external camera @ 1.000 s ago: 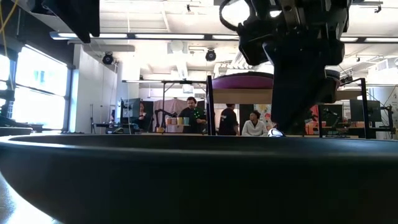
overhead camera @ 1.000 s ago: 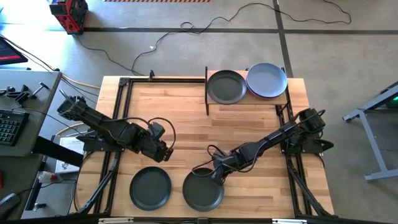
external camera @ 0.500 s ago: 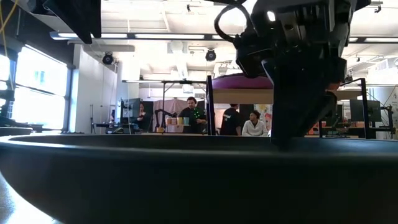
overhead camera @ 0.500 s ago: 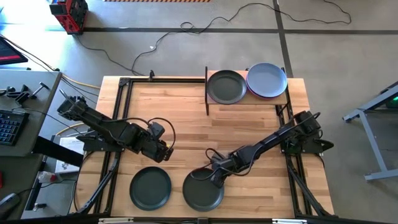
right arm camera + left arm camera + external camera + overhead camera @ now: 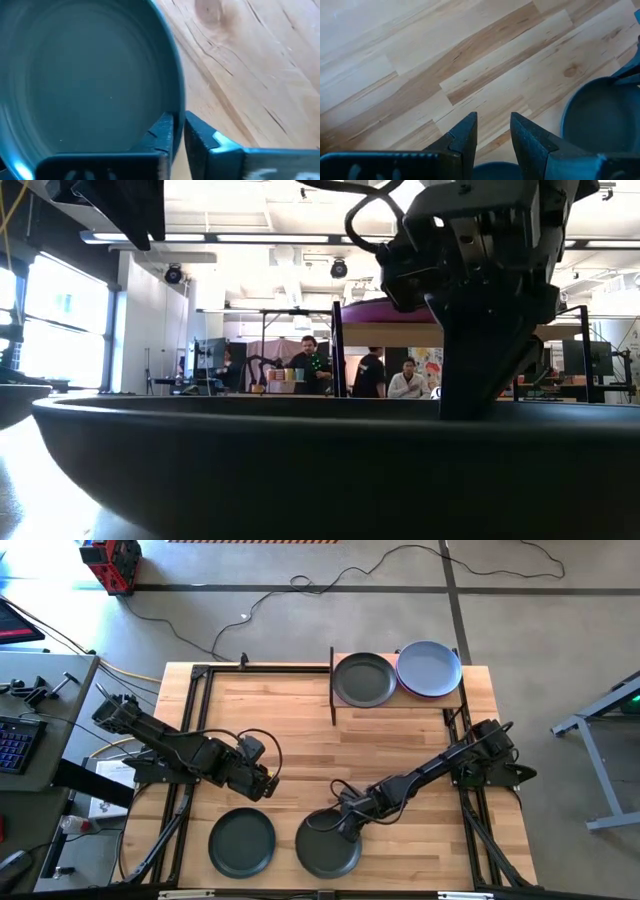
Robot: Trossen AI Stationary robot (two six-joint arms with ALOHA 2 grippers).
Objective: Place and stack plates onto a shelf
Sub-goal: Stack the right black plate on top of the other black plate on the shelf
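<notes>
Two dark plates lie on the wooden table near its near edge, one to the left (image 5: pixel 241 842) and one to the right (image 5: pixel 326 850). My right gripper (image 5: pixel 343 828) is down at the right plate's far-right rim and shut on it. My left gripper (image 5: pixel 268 785) hangs open above bare wood (image 5: pixel 492 117), just beyond the left plate, touching nothing. On the shelf (image 5: pixel 395 705) at the far right rest a dark plate (image 5: pixel 365 679) and a purple plate (image 5: pixel 429 669), side by side. My right gripper pinches the right plate's rim (image 5: pixel 178 102) at its far-right side, with one finger (image 5: pixel 162 132) inside the plate and the other (image 5: pixel 200 137) outside. The fingers slant down from the table's far right. Whether the plate's base still rests on the table I cannot tell.
Black metal rods (image 5: pixel 333 685) frame the shelf and run along the table's edges. Bare wood lies across the table's middle, between the arms and the shelf. People stand in the room behind (image 5: pixel 310 365), far from the table.
My right gripper has sunk toward the near edge onto the right plate's far-right rim and taken hold of it. The plate has shifted slightly on the table.
</notes>
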